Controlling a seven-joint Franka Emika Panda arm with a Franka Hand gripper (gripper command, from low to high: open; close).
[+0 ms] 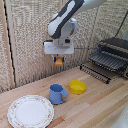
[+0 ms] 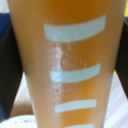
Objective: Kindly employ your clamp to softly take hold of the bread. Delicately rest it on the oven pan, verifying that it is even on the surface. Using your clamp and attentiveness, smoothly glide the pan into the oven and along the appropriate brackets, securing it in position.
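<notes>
Woven screens back a pale wooden table (image 1: 100, 107) where a white robot arm works at a kitchen chore. Its gripper (image 1: 59, 60) hangs high over the tabletop, fingers pinching the bread (image 1: 59, 62), a small orange-brown piece that pokes out just below the white block. Close up, the wrist view is filled almost edge to edge by the bread (image 2: 70, 60), its long axis running lengthwise away from the camera, with pale grey stripes painted across it and dark fingers (image 2: 7, 75) pressing it from either side.

Below and slightly toward the exterior view's right sits a yellow bowl (image 1: 77, 87); a blue mug (image 1: 57, 93) stands just beside it, and a patterned plate (image 1: 30, 111) lies nearer the camera at the exterior view's left.

Off to the exterior view's right stands the oven (image 1: 114, 55), door (image 1: 95, 73) folded down, with the oven pan (image 1: 107, 60) resting inside the opening. The pan lies well apart from the gripper, and lower than it, so the coming move looks sideways and down toward that right side. Setting the loaf flat will likely mean tipping its long axis level with the bars first.
</notes>
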